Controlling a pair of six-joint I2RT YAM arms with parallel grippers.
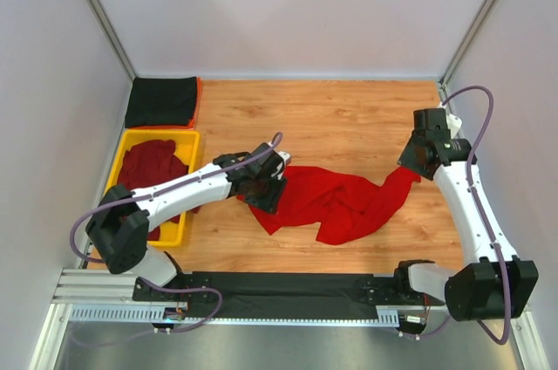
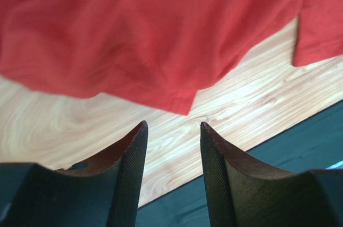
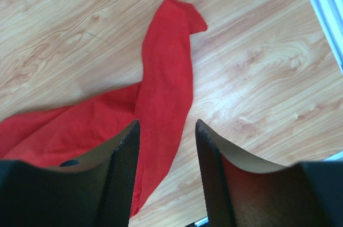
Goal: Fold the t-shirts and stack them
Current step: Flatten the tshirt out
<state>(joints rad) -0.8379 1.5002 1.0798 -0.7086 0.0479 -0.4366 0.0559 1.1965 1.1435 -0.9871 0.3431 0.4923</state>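
Note:
A bright red t-shirt (image 1: 336, 200) lies crumpled and stretched across the middle of the wooden table. My left gripper (image 1: 261, 188) hovers at its left end, open and empty. In the left wrist view the red t-shirt (image 2: 150, 29) lies just beyond the left gripper (image 2: 172, 126), with bare wood between the jaws. My right gripper (image 1: 417, 163) is at the shirt's narrow right end, open and empty. In the right wrist view a twisted strip of red t-shirt (image 3: 163, 88) runs under the right gripper (image 3: 165, 122). A dark maroon t-shirt (image 1: 150, 165) lies in the tray. A folded black t-shirt (image 1: 161, 101) lies at the back left.
The yellow tray (image 1: 161, 133) stands at the left edge, partly under my left arm. A black strip (image 1: 288, 287) runs along the table's near edge between the arm bases. Grey walls close in the back and both sides.

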